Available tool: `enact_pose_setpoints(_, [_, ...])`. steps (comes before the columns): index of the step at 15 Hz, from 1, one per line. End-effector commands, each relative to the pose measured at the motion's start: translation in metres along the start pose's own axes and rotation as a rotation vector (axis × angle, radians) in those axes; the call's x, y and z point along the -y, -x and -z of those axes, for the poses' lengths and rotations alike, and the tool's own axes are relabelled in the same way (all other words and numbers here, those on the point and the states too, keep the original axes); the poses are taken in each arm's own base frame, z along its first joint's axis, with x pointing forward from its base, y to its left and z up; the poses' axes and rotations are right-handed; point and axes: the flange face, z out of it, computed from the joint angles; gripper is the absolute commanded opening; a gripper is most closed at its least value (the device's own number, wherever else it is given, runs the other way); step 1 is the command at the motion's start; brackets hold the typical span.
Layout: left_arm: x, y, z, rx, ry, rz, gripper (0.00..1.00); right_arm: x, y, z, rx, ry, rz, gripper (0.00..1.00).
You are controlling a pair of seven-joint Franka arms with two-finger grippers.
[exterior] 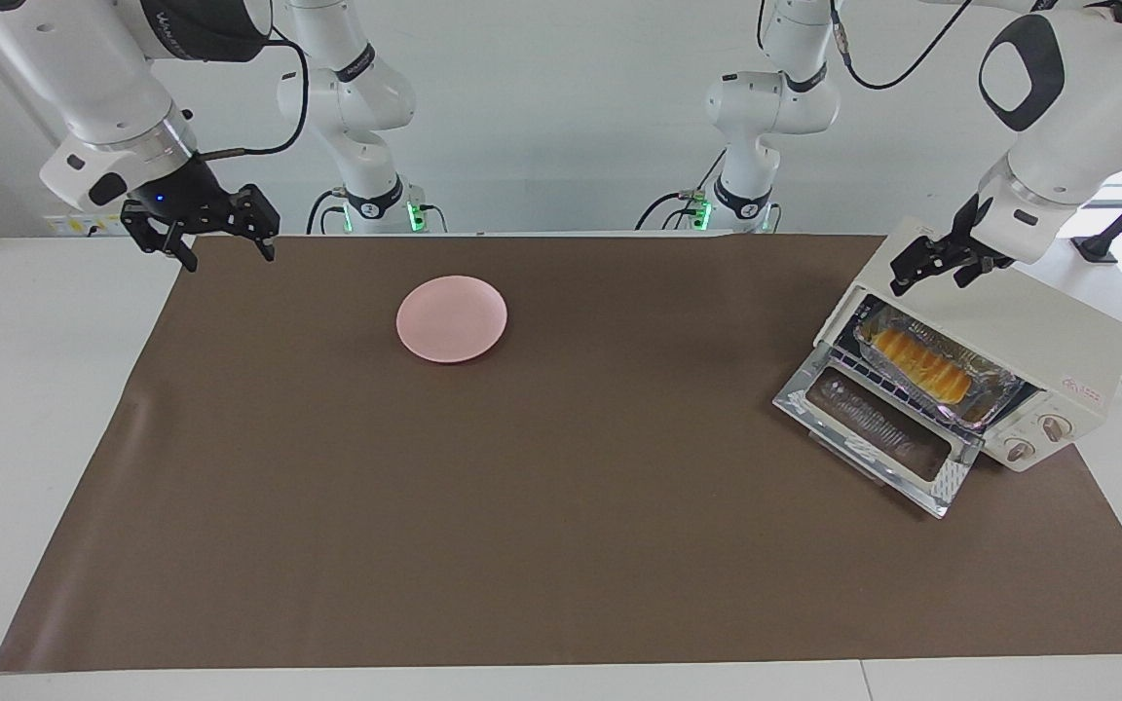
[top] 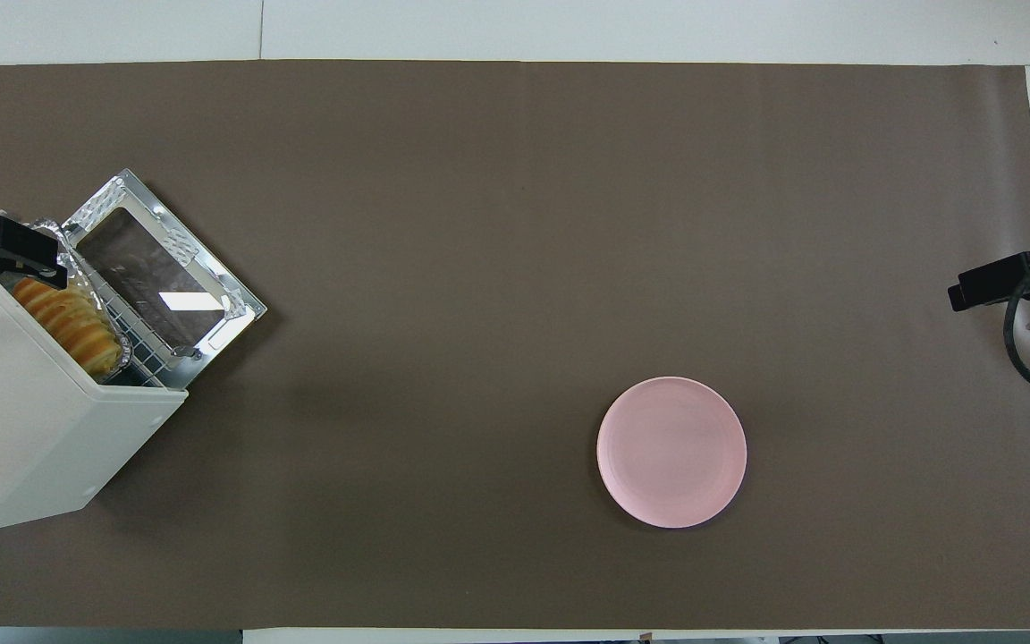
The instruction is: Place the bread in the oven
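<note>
The ridged golden bread (exterior: 915, 363) lies in a crinkled silver foil tray (exterior: 994, 389) on the wire rack inside the boxy cream oven (exterior: 1058, 341), whose glass door (exterior: 878, 433) hangs down. The left gripper (exterior: 941, 263) hovers over the oven's top, fingers apart, empty. The right gripper (exterior: 220, 243) waits, fingers apart, over the bench (exterior: 522, 545) edge. A round pink plate (exterior: 452, 318) sits apart.

The oven (exterior: 1058, 336) mouth is unblocked above its lowered door (exterior: 878, 428).

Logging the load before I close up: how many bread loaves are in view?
1: the bread lies in the foil tray on the rack inside the open oven. None shows elsewhere.
</note>
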Motion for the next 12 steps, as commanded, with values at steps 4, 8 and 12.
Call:
enact_pose_setpoints(4, [-0.005,0.015,-0.001,0.017,0.023,-0.056,1.00,0.000,0.004,0.001,0.010,0.008,-0.017,1.00])
enact_pose_setpoints(8, [-0.007,0.024,0.003,0.019,0.023,-0.070,1.00,0.000,0.004,0.001,0.010,0.008,-0.017,1.00])
enact_pose_setpoints(12, [-0.010,0.022,0.003,0.013,0.012,-0.074,1.00,0.000,0.004,0.001,0.010,0.008,-0.017,1.00])
